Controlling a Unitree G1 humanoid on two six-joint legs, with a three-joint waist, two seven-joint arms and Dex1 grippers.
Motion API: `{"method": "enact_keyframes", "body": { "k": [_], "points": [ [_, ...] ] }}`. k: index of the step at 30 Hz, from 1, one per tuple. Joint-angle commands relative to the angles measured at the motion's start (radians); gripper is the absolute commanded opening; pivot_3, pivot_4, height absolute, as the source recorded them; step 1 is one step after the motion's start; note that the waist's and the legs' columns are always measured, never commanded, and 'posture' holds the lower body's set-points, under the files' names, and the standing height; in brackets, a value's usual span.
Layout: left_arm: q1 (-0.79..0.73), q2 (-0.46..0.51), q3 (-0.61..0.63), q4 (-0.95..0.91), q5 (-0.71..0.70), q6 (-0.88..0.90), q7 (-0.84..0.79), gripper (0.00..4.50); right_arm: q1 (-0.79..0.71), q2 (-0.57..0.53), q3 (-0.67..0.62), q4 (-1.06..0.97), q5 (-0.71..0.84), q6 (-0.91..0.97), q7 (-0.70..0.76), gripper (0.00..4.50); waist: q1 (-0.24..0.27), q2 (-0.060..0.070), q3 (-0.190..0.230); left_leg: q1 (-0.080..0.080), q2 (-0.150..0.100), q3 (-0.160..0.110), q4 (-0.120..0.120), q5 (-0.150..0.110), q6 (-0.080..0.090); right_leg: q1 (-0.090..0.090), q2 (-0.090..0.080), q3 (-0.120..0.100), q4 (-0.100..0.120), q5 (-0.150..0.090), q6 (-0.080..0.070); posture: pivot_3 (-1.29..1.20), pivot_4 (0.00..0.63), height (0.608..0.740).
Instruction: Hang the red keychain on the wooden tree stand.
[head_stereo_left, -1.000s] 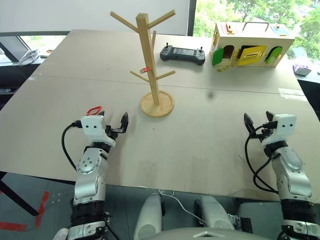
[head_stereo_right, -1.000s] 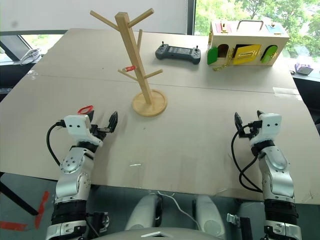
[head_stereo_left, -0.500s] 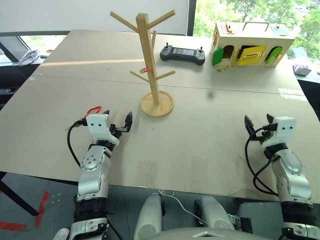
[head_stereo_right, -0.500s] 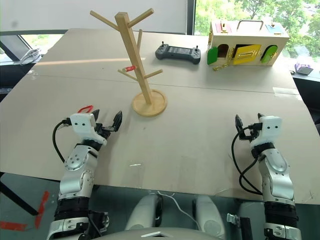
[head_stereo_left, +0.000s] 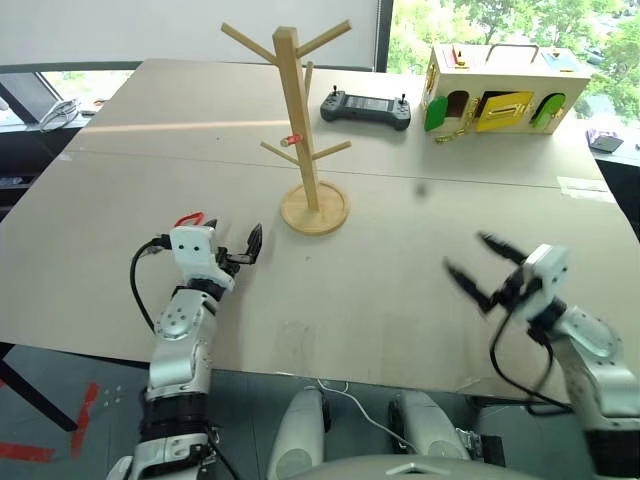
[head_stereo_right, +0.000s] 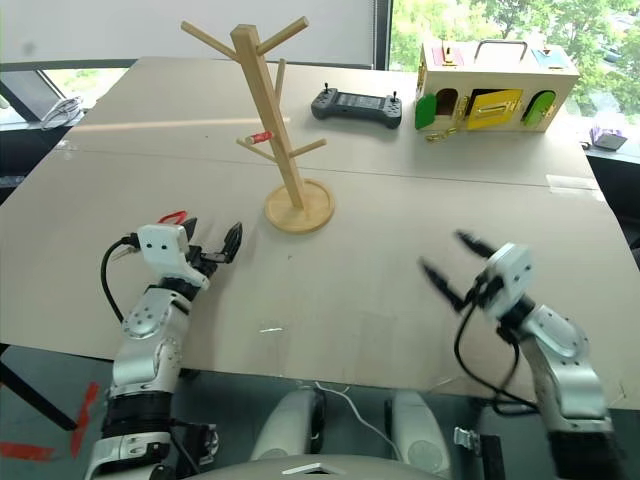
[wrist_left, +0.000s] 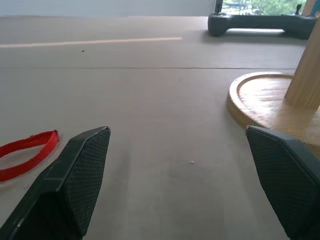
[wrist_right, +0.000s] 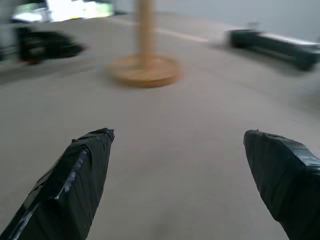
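Flat on the table, red keychain (wrist_left: 27, 153) lies just outside left fingers (wrist_left: 75, 175).

Both arms are silver-grey jointed metal ending in white boxy wrist housings, each looped by a black cable (the gripper fingers (wrist_left: 75, 175) are black, with textured pads).

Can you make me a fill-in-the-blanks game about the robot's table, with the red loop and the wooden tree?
1. The keychain lies flat on the ____.
2. Both grippers, left and right, are ____.
3. The stand rests on a ____ base.
4. The black controller lies between the stand and the wooden ____.

Missing words: table; open; round; box
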Motion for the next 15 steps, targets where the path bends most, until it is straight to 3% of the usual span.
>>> {"method": "enact_keyframes", "body": {
  "k": [1,9,15],
  "points": [
    [-0.039,0.079,0.069,0.058,-0.038,-0.004,-0.061,4.50,0.000,-0.074,0.019,-0.005,0.033,-0.046,0.189,4.45,0.000,0.000,0.000,0.000,0.000,0.000,0.000,0.000,0.000,0.000,0.000,0.000,0.000,0.000,0.000,0.00,0.150,0.740],
    [-0.024,0.188,0.146,0.184,-0.059,-0.046,-0.152,4.50,-0.140,-0.045,0.008,0.180,0.026,-0.131,0.283,4.45,-0.001,-0.001,0.000,0.001,0.000,0.000,0.001,0.000,0.000,0.001,0.000,0.000,0.000,0.000,0.000,0.00,0.150,0.740],
    [-0.015,0.214,0.171,0.246,-0.052,-0.061,-0.183,4.50,-0.153,-0.020,0.020,0.205,0.004,-0.159,0.286,4.45,0.009,-0.001,0.000,0.000,0.000,0.000,0.000,0.000,0.000,0.001,-0.001,-0.001,-0.001,0.000,0.000,0.00,0.150,0.740]
  ]
}}
